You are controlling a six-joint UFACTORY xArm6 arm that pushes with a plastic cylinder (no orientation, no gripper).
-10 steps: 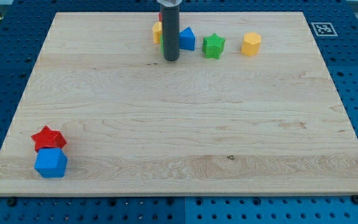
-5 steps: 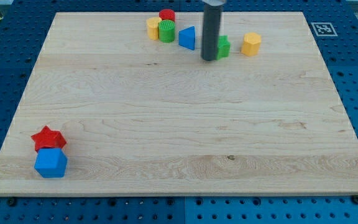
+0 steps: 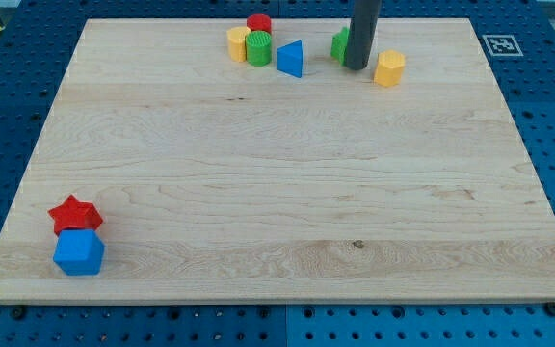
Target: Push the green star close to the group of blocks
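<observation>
The scene is covered by one camera only, so nothing is shared with a second view. The board (image 3: 277, 193) is seen from above and beyond its bottom edge, tilted toward its top edge, which appears shorter than the bottom one. All four edges and corners are taken in, with blue pegboard (image 3: 8, 116) around them. The rod (image 3: 357, 66) is cut off by the view's top.

Rod (image 3: 361, 34): straight, round, dark grey, matte, plain, no markings or cables visible. Same width top to bottom; my tip (image 3: 356, 67) blunt, flat-ended.
</observation>
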